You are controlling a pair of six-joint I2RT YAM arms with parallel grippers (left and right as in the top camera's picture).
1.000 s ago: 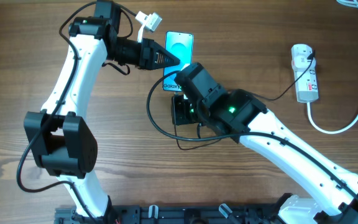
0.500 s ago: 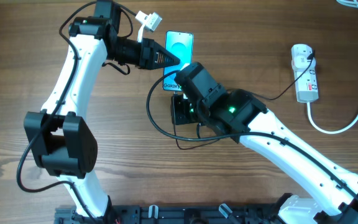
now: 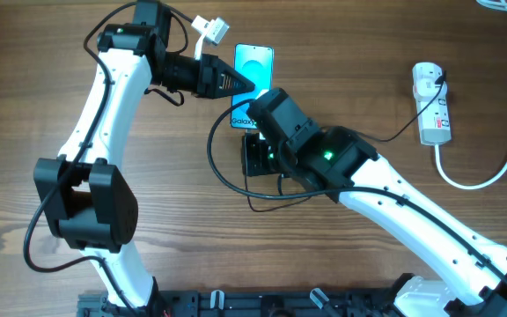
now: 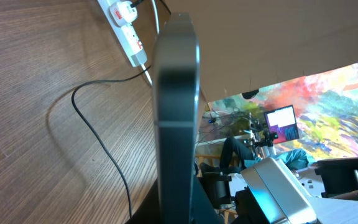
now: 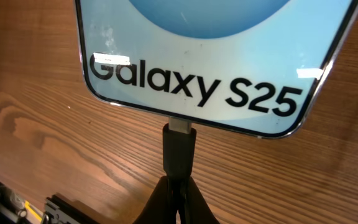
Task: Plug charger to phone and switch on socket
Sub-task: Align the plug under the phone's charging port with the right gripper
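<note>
While the left gripper (image 3: 252, 87) clamps the phone (image 3: 255, 60) above the wooden table (image 3: 368, 53), the right gripper (image 5: 179, 184) pinches the charger (image 4: 73, 99) by its connector (image 5: 179, 151).
The phone sits at the table's far middle, and the connector meets the short edge below its lettering; how deep it sits cannot be told. The socket (image 3: 433, 104) lies well apart to the right.

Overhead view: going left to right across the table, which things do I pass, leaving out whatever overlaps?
left arm's dark elbow → phone → right arm's green light → socket → white cord's loop
</note>
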